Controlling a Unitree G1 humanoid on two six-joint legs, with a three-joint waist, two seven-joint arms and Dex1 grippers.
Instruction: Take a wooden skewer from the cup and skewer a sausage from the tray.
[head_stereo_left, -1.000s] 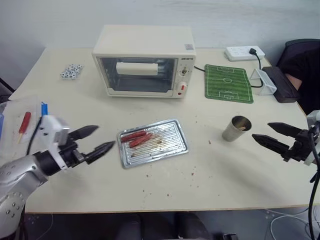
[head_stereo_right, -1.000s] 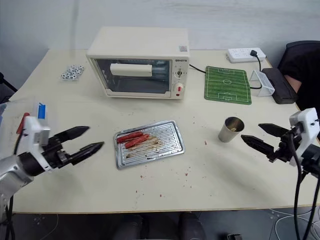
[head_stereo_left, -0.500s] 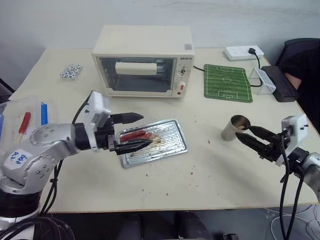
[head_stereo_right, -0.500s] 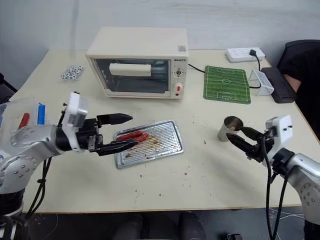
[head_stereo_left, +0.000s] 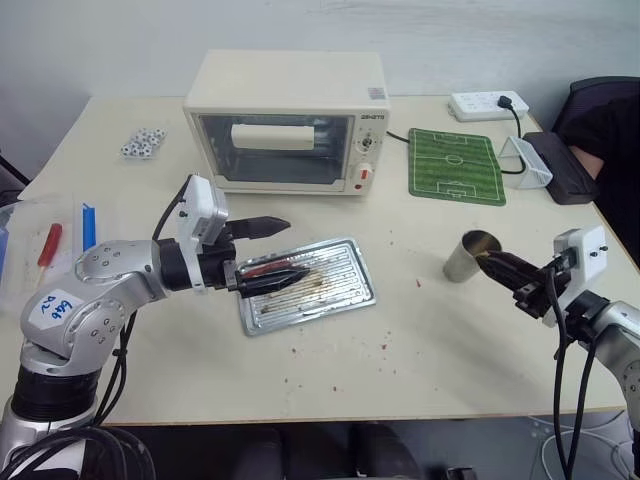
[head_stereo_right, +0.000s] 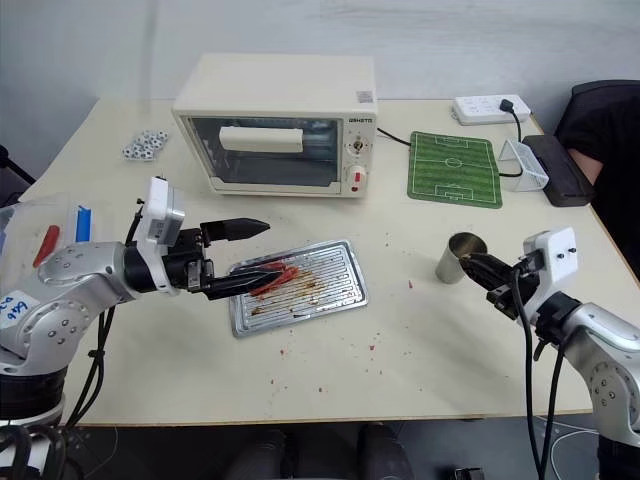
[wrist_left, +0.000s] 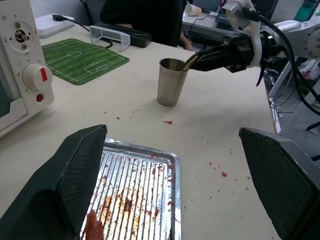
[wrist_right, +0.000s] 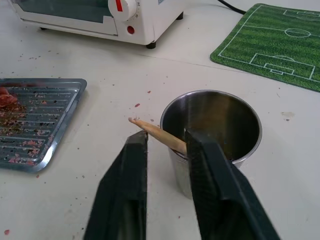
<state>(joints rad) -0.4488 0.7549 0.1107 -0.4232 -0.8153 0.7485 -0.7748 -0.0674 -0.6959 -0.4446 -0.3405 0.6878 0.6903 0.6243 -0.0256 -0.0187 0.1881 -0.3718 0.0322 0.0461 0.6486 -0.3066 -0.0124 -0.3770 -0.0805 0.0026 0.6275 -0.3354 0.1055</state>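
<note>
A: From the head view, where was the left gripper (head_stereo_left: 268, 252)?
B: Spread wide over the tray's (head_stereo_left: 345, 290) left end, straddling the sausages (head_stereo_left: 265, 270).
A: The left wrist view?
B: Both fingers apart over the tray; the right gripper (wrist_left: 192, 61) reached the cup's (wrist_left: 170, 81) rim.
A: The right wrist view?
B: Its fingers (wrist_right: 129, 165) were pinching a skewer (wrist_right: 159, 133) leaning out of the cup.

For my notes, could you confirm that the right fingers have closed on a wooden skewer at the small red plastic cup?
Not quite: the cup is silver-grey metal, as the right wrist view shows. The right fingers do pinch the thin pale wooden skewer.
</note>
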